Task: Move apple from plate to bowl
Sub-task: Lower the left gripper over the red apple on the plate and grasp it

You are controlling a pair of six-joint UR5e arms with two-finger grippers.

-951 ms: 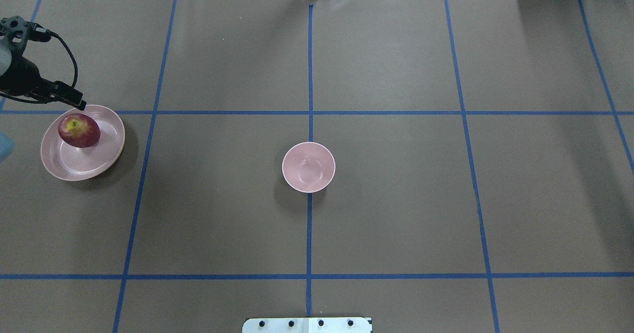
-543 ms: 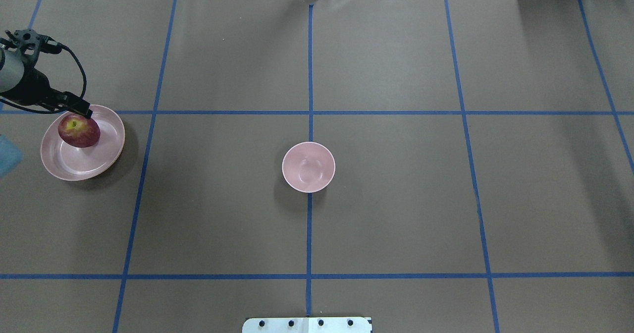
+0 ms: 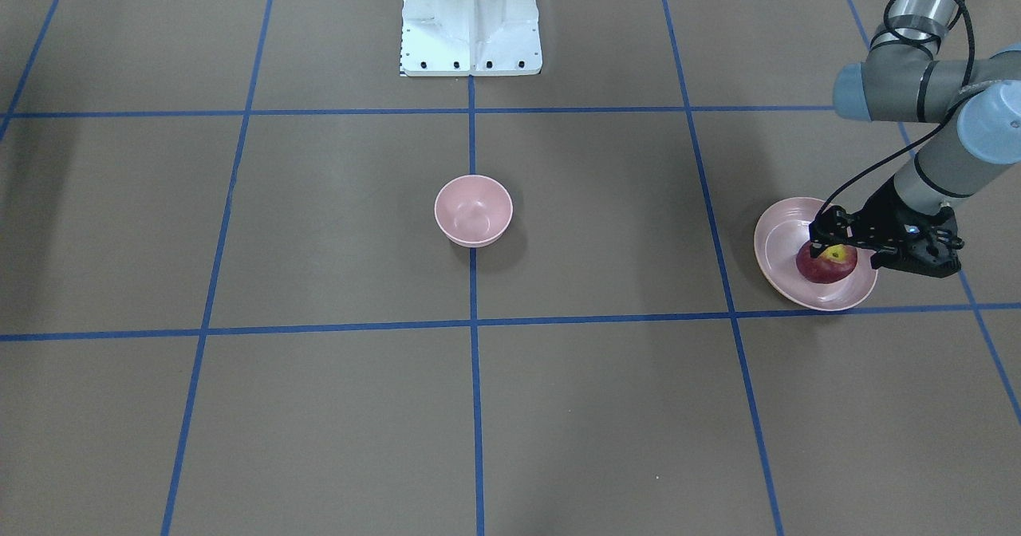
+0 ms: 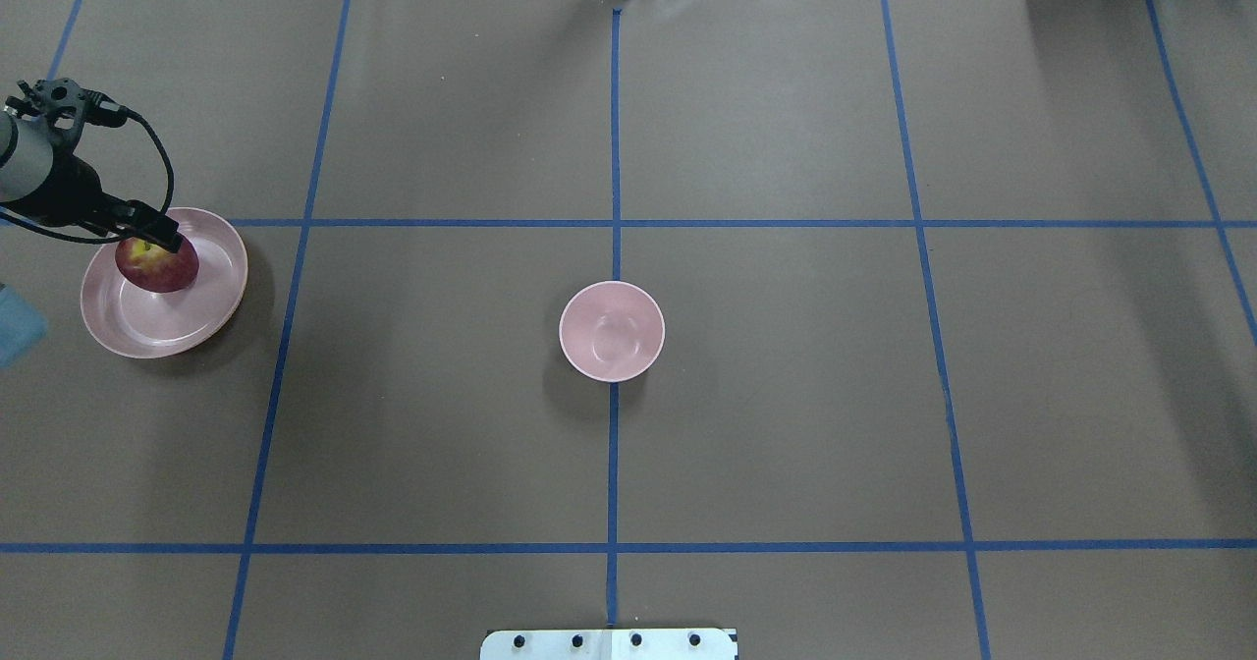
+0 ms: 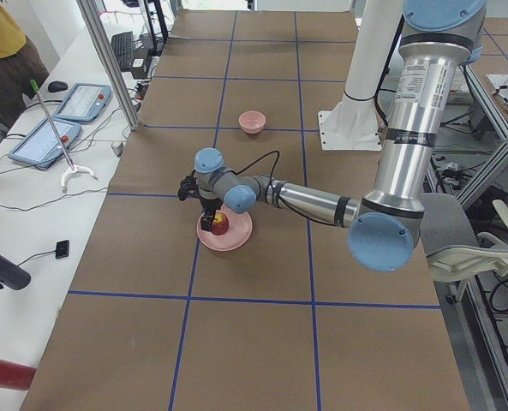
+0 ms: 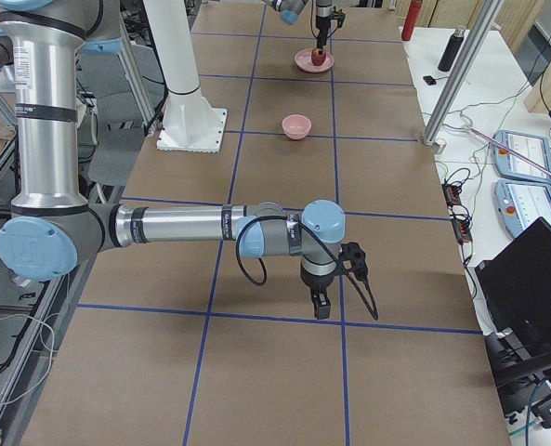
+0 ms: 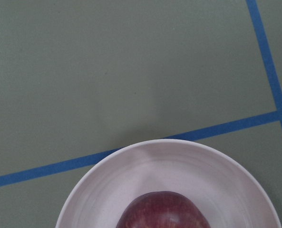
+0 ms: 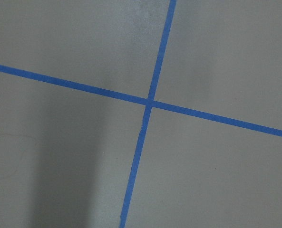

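Note:
The dark-red apple (image 4: pixel 162 269) with its yellow stem patch lies on the wide pink plate (image 4: pixel 157 331) at the table's far left. It also shows in the front view (image 3: pixel 825 269) on the plate (image 3: pixel 778 233) and at the bottom of the left wrist view (image 7: pixel 162 211). My left gripper (image 4: pixel 152 236) hangs right over the apple's top, open, with its fingers either side of it (image 3: pixel 835 242). The small pink bowl (image 4: pixel 612 331) stands empty at the table's middle. My right gripper (image 6: pixel 321 305) shows in the right side view and at the top edge of the left side view, low over bare table; I cannot tell its state.
The robot's white base plate (image 3: pixel 471 17) sits at the table's near-robot edge. Blue tape lines (image 4: pixel 614 149) grid the brown table. A side bench with tablets (image 5: pixel 82 103) and a person (image 5: pixel 5 43) runs along the far side.
My left gripper has moved down and toward the apple. Apple, plate and bowl have not moved.

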